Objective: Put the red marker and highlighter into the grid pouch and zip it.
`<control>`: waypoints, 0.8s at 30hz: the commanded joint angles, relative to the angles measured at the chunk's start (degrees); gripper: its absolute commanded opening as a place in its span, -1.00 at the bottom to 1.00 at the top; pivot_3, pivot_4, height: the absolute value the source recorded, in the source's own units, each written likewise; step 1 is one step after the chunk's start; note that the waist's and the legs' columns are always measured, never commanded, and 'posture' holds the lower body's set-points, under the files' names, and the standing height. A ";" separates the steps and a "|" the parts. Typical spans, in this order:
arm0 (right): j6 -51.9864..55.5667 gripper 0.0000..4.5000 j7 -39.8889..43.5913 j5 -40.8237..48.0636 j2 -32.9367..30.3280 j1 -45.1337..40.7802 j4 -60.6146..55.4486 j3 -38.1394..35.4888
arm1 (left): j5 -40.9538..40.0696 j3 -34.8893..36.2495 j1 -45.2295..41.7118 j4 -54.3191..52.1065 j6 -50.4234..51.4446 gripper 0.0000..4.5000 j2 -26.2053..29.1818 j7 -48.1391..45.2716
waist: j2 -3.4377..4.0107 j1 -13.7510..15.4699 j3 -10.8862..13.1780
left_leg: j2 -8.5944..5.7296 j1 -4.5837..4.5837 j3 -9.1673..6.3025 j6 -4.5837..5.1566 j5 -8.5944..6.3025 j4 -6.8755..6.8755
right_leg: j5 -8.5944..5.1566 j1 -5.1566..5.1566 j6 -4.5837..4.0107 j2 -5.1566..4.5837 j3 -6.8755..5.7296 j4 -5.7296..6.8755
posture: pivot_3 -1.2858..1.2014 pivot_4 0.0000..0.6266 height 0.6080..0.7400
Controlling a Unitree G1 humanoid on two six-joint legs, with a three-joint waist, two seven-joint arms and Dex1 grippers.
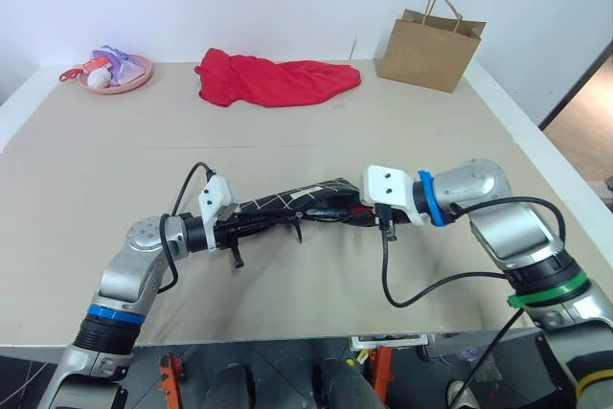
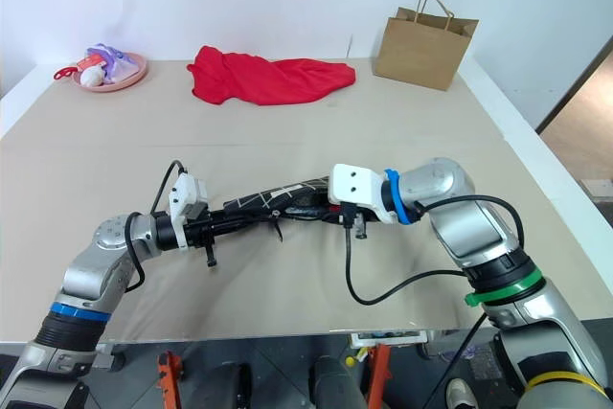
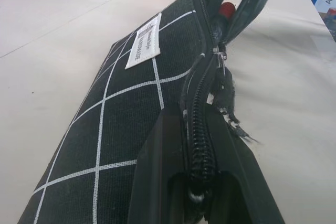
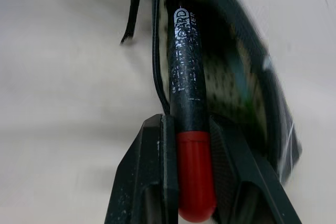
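one grid pouch (image 1: 287,203), one red marker (image 4: 189,145), one red cloth (image 1: 273,80), one brown paper bag (image 1: 428,48), one pink plate (image 1: 124,79) and two grippers, the left gripper (image 3: 195,192) and the right gripper (image 4: 191,182).

The red marker's (image 4: 189,108) far tip is hidden inside the grid pouch (image 3: 121,129), whose near end runs off the left wrist view's edge. The pouch interior is blurred in the right wrist view, so its contents cannot be told. The pink plate's (image 1: 144,76) items are too small to identify
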 commanded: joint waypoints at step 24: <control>20.59 0.87 -1.68 28.82 -8.20 25.08 -16.98 -30.73 | -0.29 0.73 -0.05 -2.17 -1.01 -1.00 -0.81 0.71 | -0.05 0.10 -0.03 | -0.03 -0.12 -0.18 0.02 -0.01 0.02 | -0.04 0.05 -0.01 -0.03 -0.14 -0.03 | 0.03 -0.52 1.00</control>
